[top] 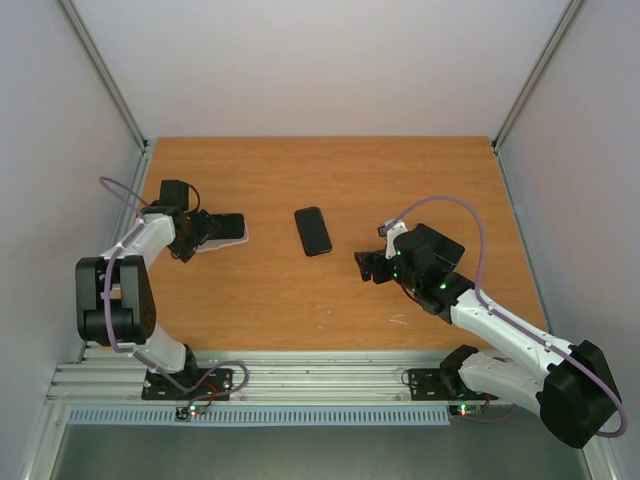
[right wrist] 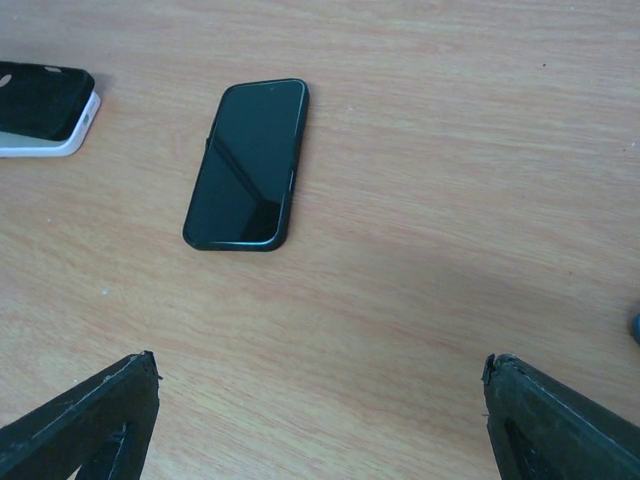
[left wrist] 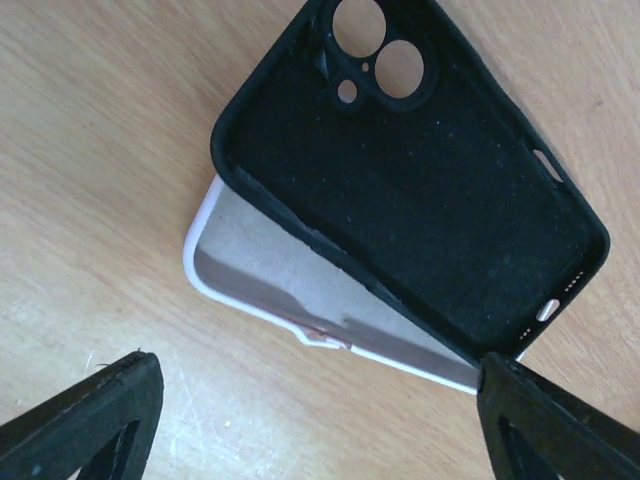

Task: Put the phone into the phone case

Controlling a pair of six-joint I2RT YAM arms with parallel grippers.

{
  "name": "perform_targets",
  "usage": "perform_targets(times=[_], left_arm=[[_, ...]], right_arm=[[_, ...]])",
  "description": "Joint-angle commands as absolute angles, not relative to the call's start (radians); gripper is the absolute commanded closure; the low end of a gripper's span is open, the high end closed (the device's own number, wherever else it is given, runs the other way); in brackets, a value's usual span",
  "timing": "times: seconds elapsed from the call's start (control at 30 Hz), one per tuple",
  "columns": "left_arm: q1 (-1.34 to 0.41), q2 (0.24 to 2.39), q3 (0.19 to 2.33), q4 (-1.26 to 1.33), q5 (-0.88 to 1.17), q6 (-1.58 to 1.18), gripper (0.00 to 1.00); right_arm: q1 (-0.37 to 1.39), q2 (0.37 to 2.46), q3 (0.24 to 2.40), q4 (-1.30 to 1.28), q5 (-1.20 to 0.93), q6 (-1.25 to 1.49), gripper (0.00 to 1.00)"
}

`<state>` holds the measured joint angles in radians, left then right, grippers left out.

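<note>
While right hand (right wrist: 315, 363) gapes, phone (right wrist: 247, 165) lies ahead, apart

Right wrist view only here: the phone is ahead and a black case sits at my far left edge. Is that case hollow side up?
Observer: Yes. The left wrist view shows the black phone case hollow side up, with its camera cutouts showing.
Operator: What is the white thing under it?
Observer: A flat white-rimmed piece with a grey inside. The case lies skewed across it.
Operator: And the left jaws?
Observer: Open, just short of the case, holding nothing.
</note>
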<state>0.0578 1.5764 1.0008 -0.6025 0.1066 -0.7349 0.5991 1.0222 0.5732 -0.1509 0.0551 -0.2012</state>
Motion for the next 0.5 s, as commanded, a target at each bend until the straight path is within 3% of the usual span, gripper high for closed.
perform_targets(times=[0.0,0.3,0.47], left_arm=[[0.067,1.628,1.031,-0.534,0.1,-0.802,0.16],[0.08,1.756,1.064,-0.483,0.121,-0.845,0.42],[0.096,1.803,1.078,-0.468,0.147,-0.851,0.47]], right_arm=[[0.594,1.036,0.592,-0.147,0.067,-0.193,0.11],[0.594,1.049,0.596,-0.144,0.057,-0.193,0.11],[0.595,1.066,0.601,-0.144,0.049,-0.195,0.11]])
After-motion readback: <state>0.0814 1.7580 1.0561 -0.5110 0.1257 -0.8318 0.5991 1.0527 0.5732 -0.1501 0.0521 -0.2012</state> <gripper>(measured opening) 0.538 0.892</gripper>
